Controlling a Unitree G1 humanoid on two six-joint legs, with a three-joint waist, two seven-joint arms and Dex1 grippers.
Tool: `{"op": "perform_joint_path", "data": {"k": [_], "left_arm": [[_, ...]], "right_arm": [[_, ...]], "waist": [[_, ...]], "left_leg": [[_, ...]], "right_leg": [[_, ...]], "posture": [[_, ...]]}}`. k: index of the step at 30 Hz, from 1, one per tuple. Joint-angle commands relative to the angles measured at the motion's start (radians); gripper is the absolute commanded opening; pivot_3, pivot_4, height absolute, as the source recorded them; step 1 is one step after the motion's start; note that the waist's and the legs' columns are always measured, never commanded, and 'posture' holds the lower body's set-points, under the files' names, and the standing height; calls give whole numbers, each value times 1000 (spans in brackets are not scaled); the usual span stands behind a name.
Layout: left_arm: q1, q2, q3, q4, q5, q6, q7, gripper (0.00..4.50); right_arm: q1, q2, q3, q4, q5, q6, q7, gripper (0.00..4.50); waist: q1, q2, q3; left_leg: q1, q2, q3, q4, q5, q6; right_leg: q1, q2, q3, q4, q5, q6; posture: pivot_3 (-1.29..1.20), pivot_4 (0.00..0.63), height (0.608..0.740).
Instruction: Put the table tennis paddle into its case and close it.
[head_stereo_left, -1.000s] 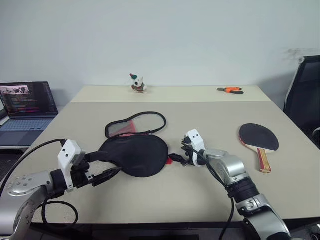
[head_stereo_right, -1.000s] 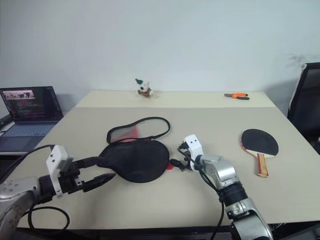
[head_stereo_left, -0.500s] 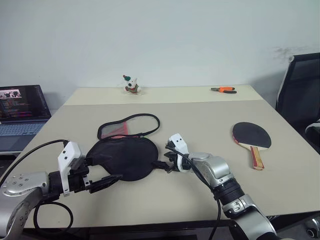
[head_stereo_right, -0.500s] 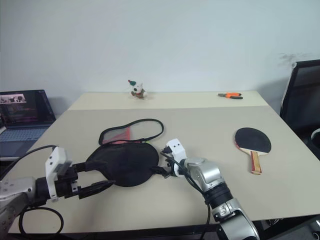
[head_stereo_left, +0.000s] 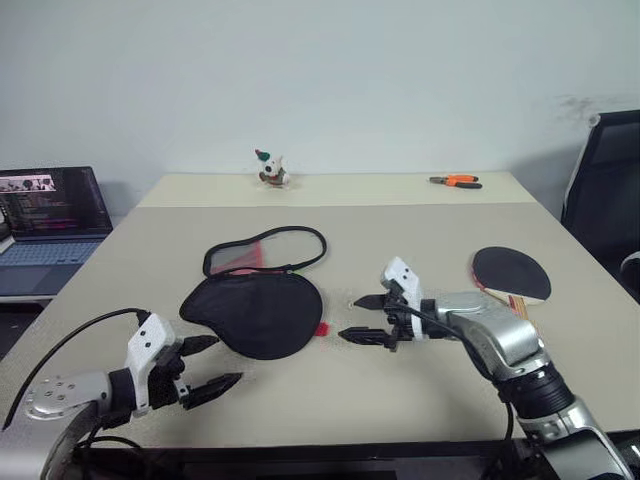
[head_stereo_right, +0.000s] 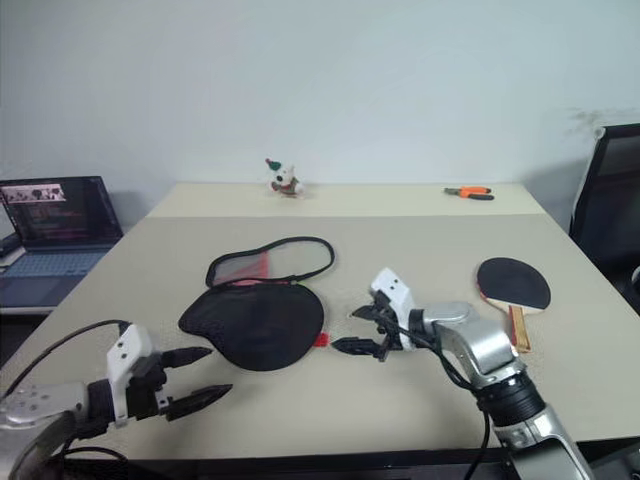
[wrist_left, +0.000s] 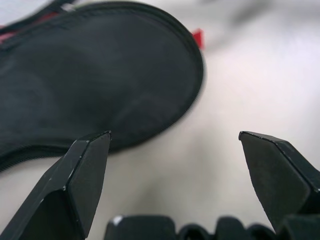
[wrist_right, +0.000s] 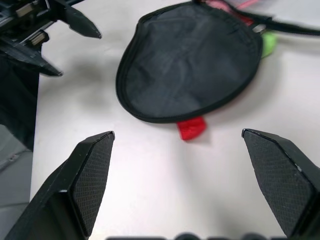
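Note:
The case (head_stereo_left: 255, 312) lies flat in the middle of the table, a black pouch with its mesh-and-red flap (head_stereo_left: 265, 250) folded open behind it. A red tab (wrist_right: 191, 128) sticks out at its right rim and a green pull tag (wrist_right: 268, 44) at its side. The table tennis paddle (head_stereo_left: 512, 272) lies black face up at the right, its handle partly hidden by my right arm. My right gripper (head_stereo_left: 350, 318) hovers open just right of the case, pointing at it. At the case's front left, my left gripper (head_stereo_left: 222, 360) is open too and clear of it.
A laptop (head_stereo_left: 50, 215) stands open off the table's left side. A small toy figure (head_stereo_left: 272, 168) and orange-handled pliers (head_stereo_left: 455, 181) lie at the far edge. A black chair (head_stereo_left: 605, 190) stands at the right. Cables trail from both wrists.
My right gripper has drawn back from the case's rim, rising and turning. My left gripper has sunk and now sits clear of the case's narrow end. The camera view shifted.

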Motion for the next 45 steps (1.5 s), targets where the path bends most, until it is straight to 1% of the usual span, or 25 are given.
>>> {"op": "perform_joint_path", "data": {"k": [1, 4, 8, 14, 23, 26, 31, 39, 42, 45], "left_arm": [[-30, 0, 14, 45, 6, -15, 6, 4471], [-76, -18, 24, 123, 21, -24, 46, 4471], [-114, -44, 12, 181, 29, 4, 84, 4471], [-133, -83, -6, 202, 28, 66, 136, 4471], [-159, -117, -19, 215, 21, 151, 201, 4471], [-186, -131, -50, 233, 43, 162, 220, 4471], [-276, -183, -114, 283, 70, 165, 243, 4471], [-354, -229, -146, 310, 71, 232, 265, 4471], [-370, -253, -147, 266, 39, 298, 280, 3881], [-371, -277, -168, 189, 1, 367, 271, 2830]], "right_arm": [[6, -55, -42, -100, 58, -2, 54, 4500], [18, -137, -85, -180, 121, -24, 135, 4500], [15, -174, -100, -173, 122, -57, 135, 4500], [16, -174, -103, -158, 116, -71, 110, 4500], [23, -177, -104, -152, 116, -76, 98, 4500], [25, -178, -106, -148, 116, -79, 97, 4500], [22, -171, -107, -136, 114, -88, 87, 4500], [38, -178, -118, -149, 119, -85, 67, 4500], [48, -183, -128, -154, 123, -82, 55, 4500], [56, -188, -139, -159, 126, -78, 46, 4500]], "waist": [[0, 0, 0], [-1, 0, 0], [-3, -1, 0], [0, -2, 0], [0, -2, 1], [1, -2, 1], [11, -2, 1], [33, -2, 0], [35, -2, 0], [35, -2, 0]], "left_leg": [[0, 0, 0, 0, 0, 0], [0, 0, 1, 0, 0, 0], [0, 0, 0, 0, 0, 0], [0, 0, 0, 0, 0, 0], [0, 1, 0, 0, 0, 0], [0, 0, -1, 0, 0, 0], [0, 0, -1, 2, 0, 0], [0, -1, -2, 3, 0, 0], [0, -1, -2, 3, 0, 0], [-1, -1, -2, 3, 0, 0]], "right_leg": [[0, 0, 0, 0, 0, 0], [0, 0, 1, -1, 0, 0], [0, 0, 0, -1, 0, 0], [0, 0, 0, -1, 0, 0], [0, -1, 0, -1, 0, 0], [0, -1, 0, 0, 0, 0], [2, -1, -1, 0, 0, 0], [2, -1, -2, 1, 0, 1], [3, -1, -2, 1, 1, 1], [3, -1, -1, 0, 1, 3]], "posture": [[0, 150, 740], [0, 150, 740], [0, 150, 740], [0, 150, 740], [0, 150, 740], [0, 150, 740], [0, 150, 740], [0, 150, 740], [0, 150, 740], [0, 150, 740]]}}
